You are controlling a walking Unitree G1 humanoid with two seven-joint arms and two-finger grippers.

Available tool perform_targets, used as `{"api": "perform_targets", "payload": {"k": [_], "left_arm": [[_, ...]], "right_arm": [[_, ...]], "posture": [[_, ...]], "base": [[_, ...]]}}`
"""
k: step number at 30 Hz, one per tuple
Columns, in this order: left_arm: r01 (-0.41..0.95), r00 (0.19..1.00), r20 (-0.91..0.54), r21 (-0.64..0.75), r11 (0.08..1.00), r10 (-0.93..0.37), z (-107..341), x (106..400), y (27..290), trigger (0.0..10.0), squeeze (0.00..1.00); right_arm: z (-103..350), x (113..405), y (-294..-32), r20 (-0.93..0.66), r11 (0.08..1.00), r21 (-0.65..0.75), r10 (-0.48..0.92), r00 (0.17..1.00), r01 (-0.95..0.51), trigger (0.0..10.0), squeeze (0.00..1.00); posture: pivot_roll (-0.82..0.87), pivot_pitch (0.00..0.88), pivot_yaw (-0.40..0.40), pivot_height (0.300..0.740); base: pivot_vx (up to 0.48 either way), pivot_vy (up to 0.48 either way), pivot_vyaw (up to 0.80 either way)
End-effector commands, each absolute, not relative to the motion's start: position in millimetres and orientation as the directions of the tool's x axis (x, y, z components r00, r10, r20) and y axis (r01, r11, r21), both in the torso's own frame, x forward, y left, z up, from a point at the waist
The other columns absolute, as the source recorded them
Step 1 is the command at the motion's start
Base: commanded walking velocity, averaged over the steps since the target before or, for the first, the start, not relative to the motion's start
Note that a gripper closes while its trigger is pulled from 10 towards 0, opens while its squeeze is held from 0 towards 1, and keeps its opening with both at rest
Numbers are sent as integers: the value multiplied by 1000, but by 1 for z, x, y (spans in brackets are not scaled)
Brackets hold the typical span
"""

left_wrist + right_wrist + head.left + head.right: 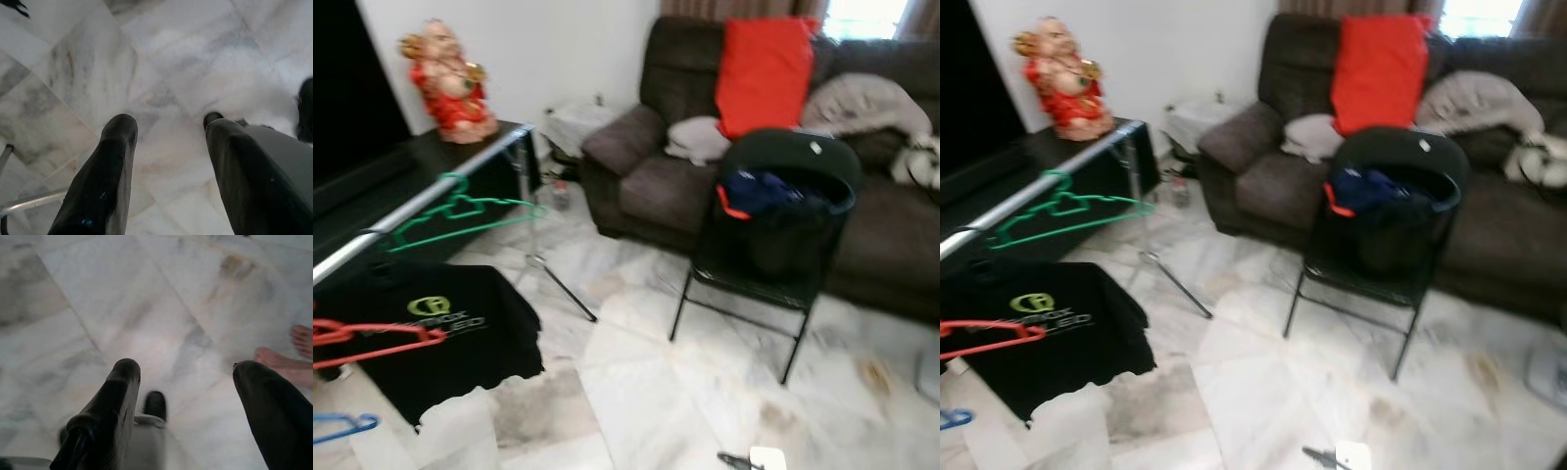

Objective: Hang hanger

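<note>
Green hanger (460,211) on rail (421,201): light, stiff plastic; grasp its shoulder bar. Left gripper (168,142) and right gripper (188,382) open, empty.

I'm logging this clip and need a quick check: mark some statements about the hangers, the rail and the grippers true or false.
1. A green hanger hangs on the silver rail. True.
2. The black T-shirt lies on the sofa. False: it hangs by the rail on a red hanger.
3. The left gripper holds a hanger. False: it is open over bare marble floor.
4. The right gripper is open. True.
5. The folding chair is bare. False: dark clothes are piled on it.
</note>
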State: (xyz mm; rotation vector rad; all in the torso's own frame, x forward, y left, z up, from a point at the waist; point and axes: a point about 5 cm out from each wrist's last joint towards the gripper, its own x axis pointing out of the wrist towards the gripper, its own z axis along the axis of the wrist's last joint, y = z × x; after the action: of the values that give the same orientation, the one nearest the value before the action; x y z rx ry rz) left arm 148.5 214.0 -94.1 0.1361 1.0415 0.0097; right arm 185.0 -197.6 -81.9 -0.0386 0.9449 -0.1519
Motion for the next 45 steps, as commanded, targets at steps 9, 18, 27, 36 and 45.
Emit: {"api": "perform_targets", "payload": {"k": [9,18,27,36,45], "left_arm": [[32,430,-896,137,990,110,-99,130,226,10000,0],[3,436,-893,130,991,116,-98,134,225,10000,0],[6,449,-887,120,993,104,-97,138,221,10000,0],[15,453,-887,109,994,90,-98,139,215,10000,0],[20,451,-888,105,994,85,-99,137,215,10000,0]], "right_arm": [[-82,182,-197,-783,987,-88,-150,604,131,10000,0],[-83,179,-201,-784,988,-114,-154,601,103,10000,0],[-81,183,-203,-774,988,-125,-152,615,88,10000,0],[-81,182,-203,-778,987,-131,-163,607,97,10000,0],[-80,183,-203,-765,987,-134,-162,623,92,10000,0]], "posture": [[-47,0,83,740],[-49,0,69,740],[-51,0,65,740],[-48,0,65,740],[-50,0,66,740]], "base": [[325,0,0],[326,0,-667],[326,0,0],[326,0,0],[327,0,-427]]}}
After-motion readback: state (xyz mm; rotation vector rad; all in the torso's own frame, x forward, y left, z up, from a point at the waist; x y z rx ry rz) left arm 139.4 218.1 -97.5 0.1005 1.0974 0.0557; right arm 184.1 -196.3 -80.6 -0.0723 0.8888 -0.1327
